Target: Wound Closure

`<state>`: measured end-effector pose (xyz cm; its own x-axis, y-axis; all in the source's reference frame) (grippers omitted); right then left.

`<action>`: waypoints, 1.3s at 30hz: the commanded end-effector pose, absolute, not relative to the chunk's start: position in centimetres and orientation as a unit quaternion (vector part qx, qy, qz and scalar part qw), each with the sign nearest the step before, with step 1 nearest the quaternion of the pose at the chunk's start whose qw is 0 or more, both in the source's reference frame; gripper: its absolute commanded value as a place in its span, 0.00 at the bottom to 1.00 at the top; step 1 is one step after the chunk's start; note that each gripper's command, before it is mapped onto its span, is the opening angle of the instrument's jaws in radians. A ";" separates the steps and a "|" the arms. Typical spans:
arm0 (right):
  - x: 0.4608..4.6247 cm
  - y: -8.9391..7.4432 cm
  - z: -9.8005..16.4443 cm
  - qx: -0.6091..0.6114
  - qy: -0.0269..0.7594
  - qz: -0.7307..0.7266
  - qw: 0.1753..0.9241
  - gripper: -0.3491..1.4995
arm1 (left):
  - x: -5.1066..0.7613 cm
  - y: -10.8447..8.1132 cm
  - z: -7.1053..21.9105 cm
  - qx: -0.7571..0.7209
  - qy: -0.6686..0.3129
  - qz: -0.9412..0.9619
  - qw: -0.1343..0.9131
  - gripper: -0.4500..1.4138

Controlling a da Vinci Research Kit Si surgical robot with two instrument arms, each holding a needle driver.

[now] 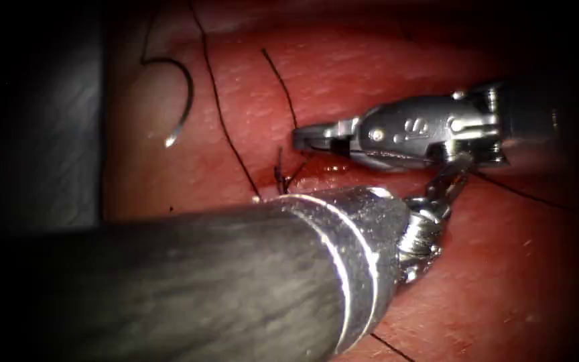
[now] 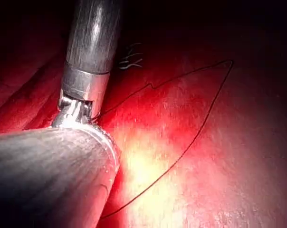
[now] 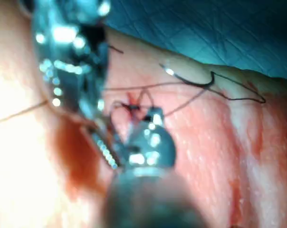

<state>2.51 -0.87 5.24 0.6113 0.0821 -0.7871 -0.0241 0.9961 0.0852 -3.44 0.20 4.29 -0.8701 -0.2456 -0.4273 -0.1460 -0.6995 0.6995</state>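
I see the needle (image 1: 177, 100) lying free on the tissue (image 1: 517, 281), well to the left of the cut, with no tool on it and its point resting on the surface, not inside. I think it is parked there to keep it away while both tools work on the thread (image 1: 222, 114) near the knot (image 1: 280, 175).

The right tool (image 1: 309, 137) comes in from the right and its tips sit just above the knot. The jaws look nearly closed, with only a thin dark gap, and a strand of thread runs from them off to the right, so I judge that they hold this strand.

The left tool (image 1: 430, 201) passes under the right one, its shaft (image 1: 189, 281) crossing in front. Its jaws are hidden, so I cannot tell their state or what they hold.

Some red fluid (image 1: 333, 166) shines below the right tool.
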 end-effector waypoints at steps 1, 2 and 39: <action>2.56 -0.9 5.3 0.034 0.441 0.030 0.897 0.00 | -3.47 0.2 4.3 0.254 -0.388 -0.885 0.028 0.00; 2.56 -0.9 5.3 0.034 0.441 0.030 0.897 0.00 | -3.47 0.2 4.3 0.254 -0.388 -0.885 0.028 0.00; 2.34 -0.8 5.3 0.025 0.436 0.062 0.897 0.00 | -3.16 -0.1 4.1 0.279 -0.386 -0.878 0.052 0.43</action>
<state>2.27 -0.76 5.30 0.6133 0.1324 -0.7787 -0.0922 0.9911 0.0959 -3.09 -0.06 4.03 -0.8388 -0.3069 -0.4496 -0.1263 -0.6936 0.7092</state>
